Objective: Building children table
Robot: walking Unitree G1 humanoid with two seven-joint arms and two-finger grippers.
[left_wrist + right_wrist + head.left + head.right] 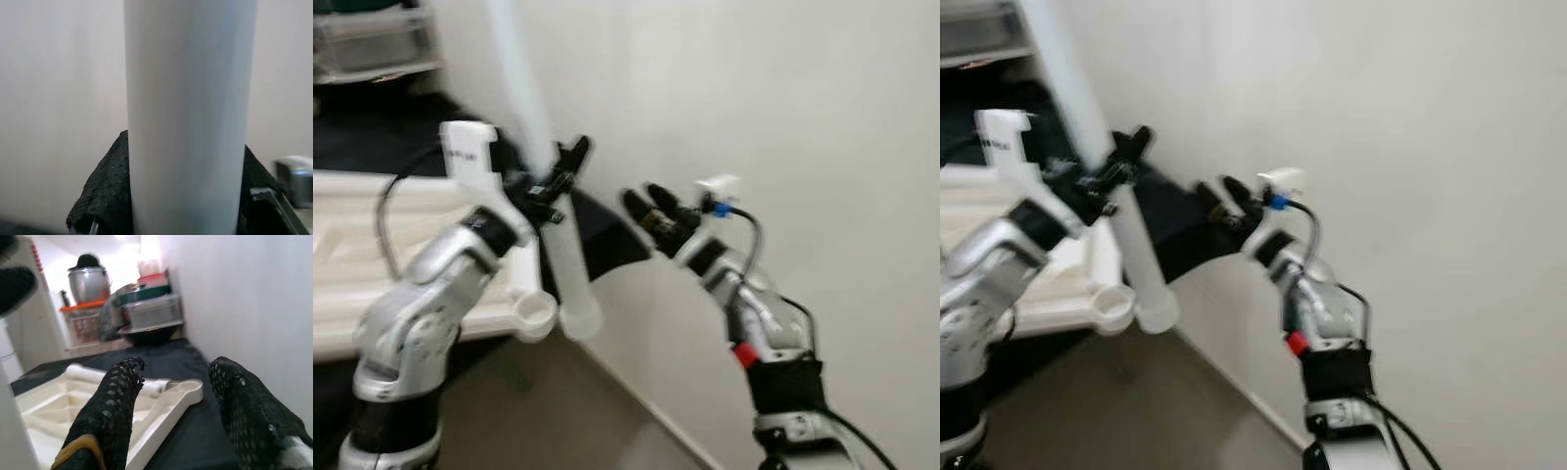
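I hold a white tubular table leg (570, 269) nearly upright, with my left gripper (560, 171) shut around its middle. The leg's lower end hangs just beside the round corner socket (536, 311) of the white upturned tabletop (352, 245), which lies on a black mat. In the left wrist view the leg (188, 117) sits between the black finger pads (105, 196). My right gripper (641, 199) stands open to the right of the leg, close to the wall, with nothing between its fingers (110, 406). The right wrist view looks over the tabletop (73, 406).
A white wall (783, 117) runs close along the right. The black mat (607, 240) covers a raised table under the tabletop, with brown floor (558, 411) nearer me. Beyond it stand a metal pot (88, 281) on an orange rack and stacked containers (151, 308).
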